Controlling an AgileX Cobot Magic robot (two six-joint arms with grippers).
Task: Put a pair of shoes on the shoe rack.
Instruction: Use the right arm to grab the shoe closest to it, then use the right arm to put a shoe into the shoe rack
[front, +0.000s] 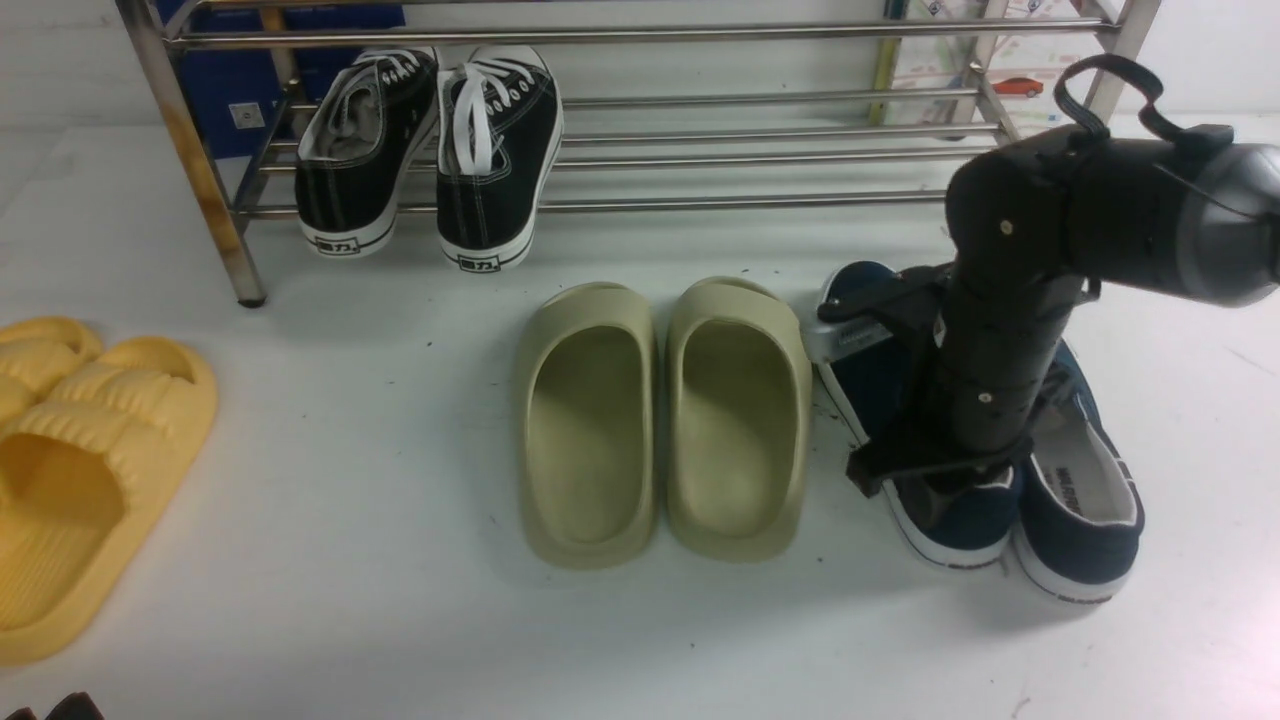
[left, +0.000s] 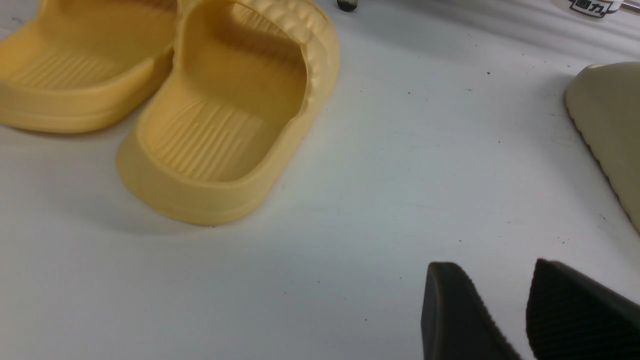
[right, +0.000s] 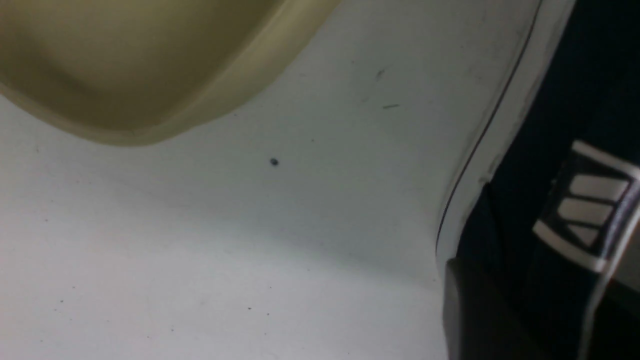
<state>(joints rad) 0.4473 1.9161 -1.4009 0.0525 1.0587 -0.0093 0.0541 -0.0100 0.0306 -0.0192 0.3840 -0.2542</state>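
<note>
Two navy-blue slip-on shoes with white soles stand side by side on the white table at the right, the left one and the right one. My right gripper is down on the left navy shoe, its jaws astride the shoe's outer side wall. In the right wrist view one finger lies against the outside of that shoe; the other finger is hidden. The steel shoe rack stands at the back. My left gripper is open and empty, held well above the table.
Two black lace-up sneakers rest on the rack's lower shelf at the left. Olive-green slides lie just left of the navy shoes, one showing in the right wrist view. Yellow slides lie at the far left, near my left gripper.
</note>
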